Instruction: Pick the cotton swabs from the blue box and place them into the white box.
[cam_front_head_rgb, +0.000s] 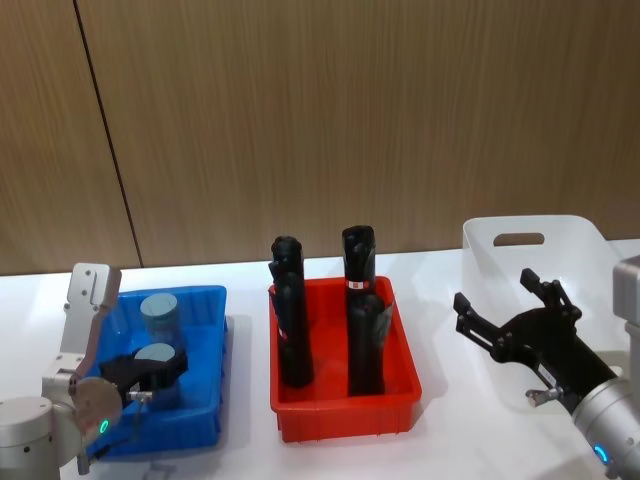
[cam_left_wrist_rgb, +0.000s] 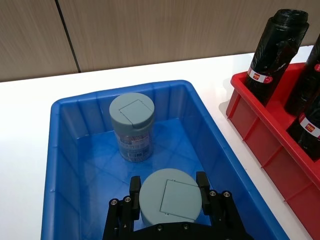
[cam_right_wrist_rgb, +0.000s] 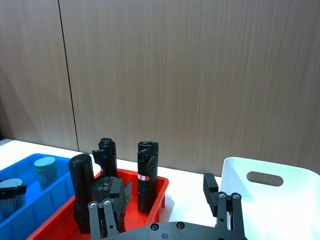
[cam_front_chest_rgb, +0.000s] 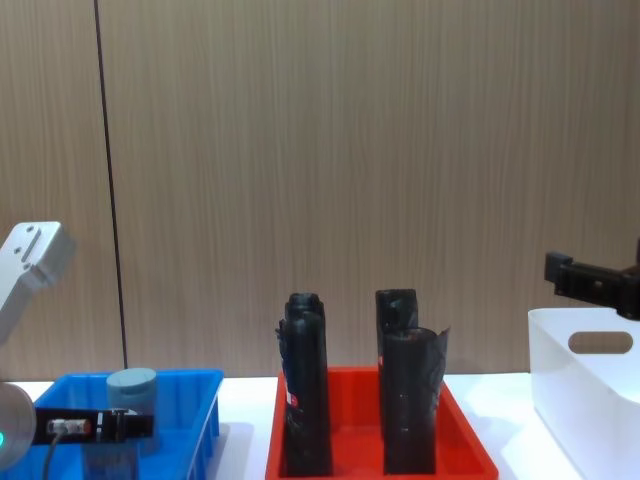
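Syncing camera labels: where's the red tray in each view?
Head: red tray at centre, lower half.
Left wrist: right edge.
Right wrist: lower left.
Chest: bottom centre.
Shared landmark: the black rolls standing in it.
For reference, the left gripper is closing on a swab jar in the blue box; the right gripper is open by the white box.

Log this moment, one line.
left gripper: closing on grey-lidded clear jar in blue plastic bin | right gripper: open, near white plastic bin

Red tray (cam_front_head_rgb: 345, 408), upright black rolls (cam_front_head_rgb: 293, 345) inside
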